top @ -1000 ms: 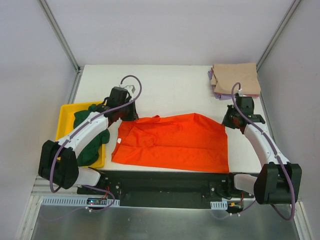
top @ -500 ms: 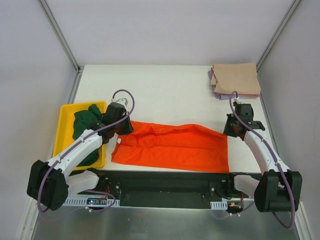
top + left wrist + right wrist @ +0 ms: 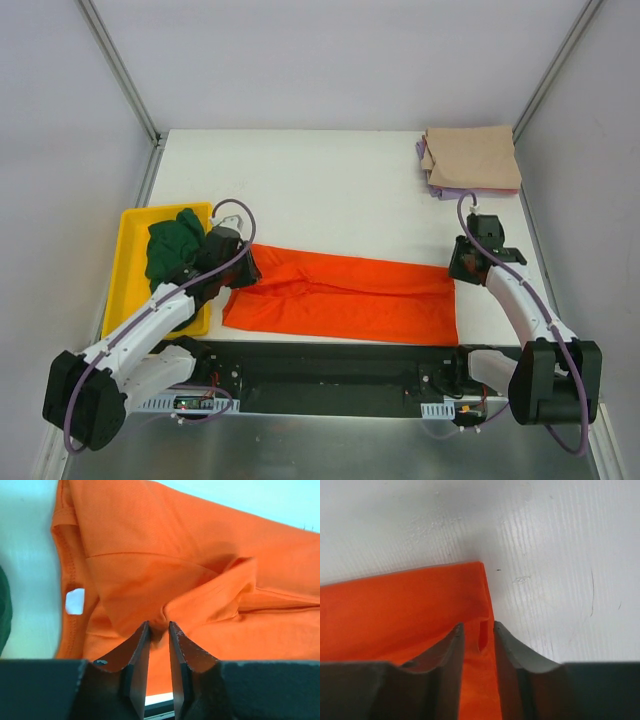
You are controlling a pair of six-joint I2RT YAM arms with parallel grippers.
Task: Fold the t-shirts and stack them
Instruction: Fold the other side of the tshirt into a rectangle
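1. Orange-red t-shirt [image 3: 340, 300]: soft knit cloth. It lies as a long folded band along the 6 o'clock edge of the table [image 3: 330, 190], its length running from 9 to 3 o'clock.
2. Handling, our judgement: light, limp and not fragile. It keeps no shape of its own, and its layers may slide apart on the smooth top. We would take it at the end corners, pinching both layers of the doubled edge together.
3. Left gripper [image 3: 159, 625]: at the band's 9 o'clock end. Its jaws are nearly together with a pucker of cloth gathered at the tips, which we read as a light pinch.
4. Right gripper [image 3: 479, 626]: at the 3 o'clock end. Its jaws are narrowly parted astride the folded corner, with a gap showing beside the cloth, so we read it as not clamped.
5. Other stock: a dark green t-shirt [image 3: 170, 250] is bundled in the yellow tray [image 3: 128, 250] at 8 o'clock. A tan t-shirt [image 3: 472, 155] is folded over a pale purple t-shirt [image 3: 447, 192] at 1 o'clock.
6. Views: the overhead view gives the layout and the band's wrinkles but not the jaws. Only the left wrist view shows the pucker and hem stitching, and only the right wrist view shows the corner's doubled edge.
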